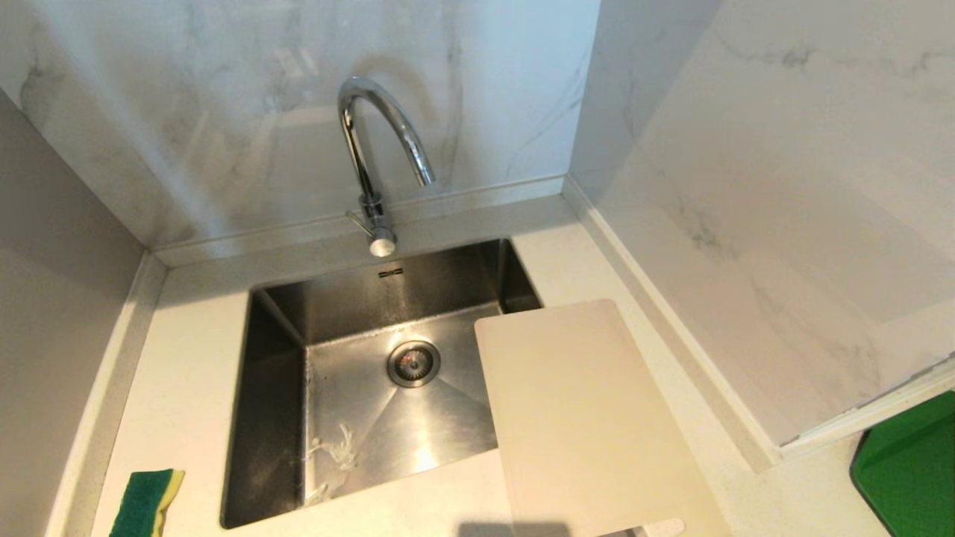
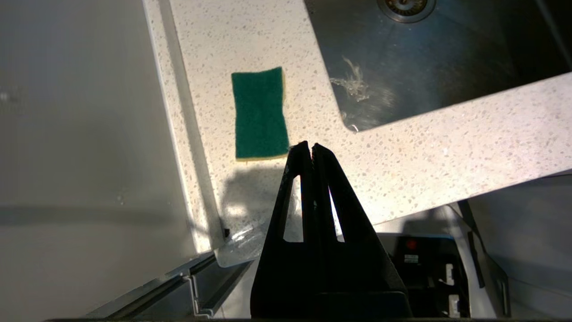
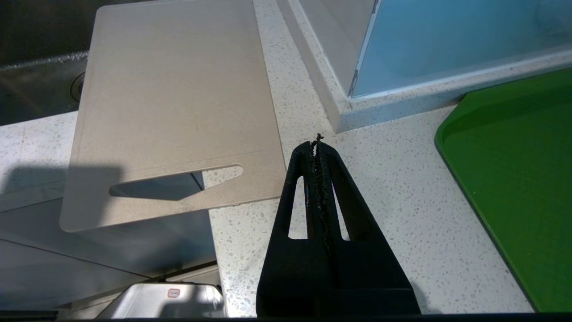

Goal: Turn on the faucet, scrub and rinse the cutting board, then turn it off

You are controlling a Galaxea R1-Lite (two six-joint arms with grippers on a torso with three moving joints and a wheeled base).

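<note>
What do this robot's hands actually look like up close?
Both the left gripper and the right gripper are matte black wedges: two long tapering fingers with slot cut-outs, toothed along the inner edges. No cables or markings show.

1. No readable text anywhere.
2. Sink: small dark mark on its back wall, just below the faucet base. Too small to read.
3. Left wrist view: dark unit below the counter edge carries a red dot and small white labels, illegible.
4. Right wrist view: metal part below the board has a small red-outlined sticker, unreadable.
</note>
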